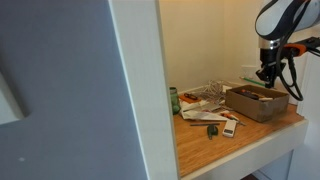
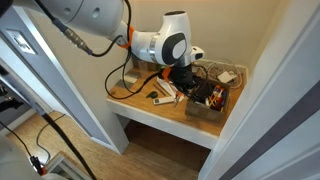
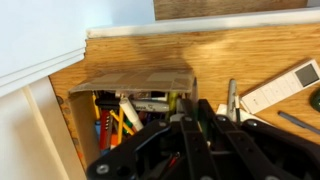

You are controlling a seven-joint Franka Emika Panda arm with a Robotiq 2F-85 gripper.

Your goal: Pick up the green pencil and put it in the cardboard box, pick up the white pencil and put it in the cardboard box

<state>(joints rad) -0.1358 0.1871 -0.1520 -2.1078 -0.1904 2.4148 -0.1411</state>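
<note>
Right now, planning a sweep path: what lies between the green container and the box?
A heap of pale papers and flat clutter covers the desk between the green container and the box, seen in an exterior view; it is not bare.

The wooden tabletop (image 3: 250, 50) is being viewed from above and is being bordered at the top and left by white trim (image 3: 30, 70). The cardboard box (image 3: 130, 80) is being shown left of centre, and red, yellow and dark pens or pencils are being held inside it. The lower middle is being filled by the dark gripper (image 3: 205, 112), its jaws being blurred too much for their gap to be judged. Right of it, a white remote-like slab (image 3: 295, 85) is being shown lying tilted on the wood, and a thin dark stick is being seen just below it, apart.
</note>
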